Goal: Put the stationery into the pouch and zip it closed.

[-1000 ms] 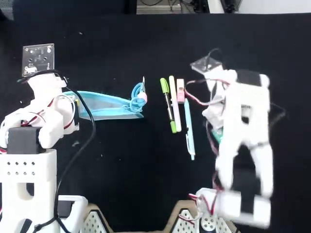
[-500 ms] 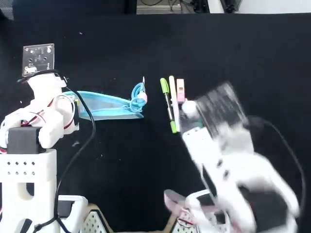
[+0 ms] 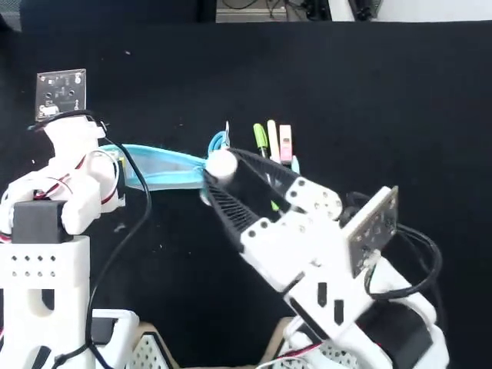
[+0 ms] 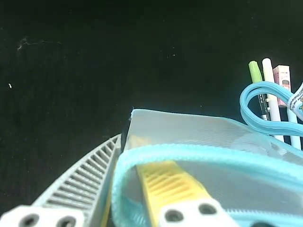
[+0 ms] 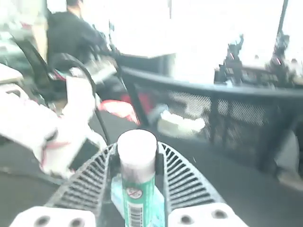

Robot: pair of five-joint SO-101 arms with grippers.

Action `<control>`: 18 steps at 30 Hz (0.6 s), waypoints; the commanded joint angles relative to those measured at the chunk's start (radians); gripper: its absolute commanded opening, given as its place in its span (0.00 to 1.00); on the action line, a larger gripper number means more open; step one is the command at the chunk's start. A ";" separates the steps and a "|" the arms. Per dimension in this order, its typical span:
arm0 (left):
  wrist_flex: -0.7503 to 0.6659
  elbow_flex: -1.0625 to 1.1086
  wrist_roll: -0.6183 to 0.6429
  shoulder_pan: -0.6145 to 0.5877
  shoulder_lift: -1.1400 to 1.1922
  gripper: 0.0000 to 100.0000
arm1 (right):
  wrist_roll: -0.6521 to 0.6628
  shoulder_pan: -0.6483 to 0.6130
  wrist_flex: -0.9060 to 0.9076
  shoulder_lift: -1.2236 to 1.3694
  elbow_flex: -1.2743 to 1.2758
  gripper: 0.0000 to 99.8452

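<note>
1. Wore white printed shells on left arm [image 3: 73, 192] and right arm [image 3: 323, 265], with black motor blocks set in.
2. Carried a bare square left board [image 3: 60, 91] at one wrist and a right board [image 3: 373, 227] at the other.
3. Trailed a black cable [image 3: 127, 231] from the left arm, black loops [image 3: 423, 261] by the right, and thin red and white wires [image 3: 61, 183].
4. Had one grey ribbed finger [image 4: 87, 177] and one yellow finger [image 4: 165, 182] on the left gripper [image 4: 125, 142], with screw holes in white mounts.
5. Showed dark lattice fingers [image 3: 231, 206] on the right gripper [image 3: 217, 171].
6. Ended in a white base [image 3: 34, 265] pierced with rows of small holes.
</note>
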 commanded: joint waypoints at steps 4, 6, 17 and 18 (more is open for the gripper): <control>-0.005 0.067 0.011 -0.001 0.012 0.03 | -0.008 -0.094 -0.203 -0.005 0.048 0.01; -0.005 0.067 0.011 -0.001 0.012 0.03 | -0.008 -0.094 -0.307 -0.005 0.130 0.01; -0.003 0.067 0.012 -0.001 0.012 0.03 | 0.192 -0.060 -0.841 -0.005 0.581 0.01; -0.005 0.067 0.012 -0.001 0.012 0.03 | 0.193 -0.060 -0.839 -0.005 0.595 0.01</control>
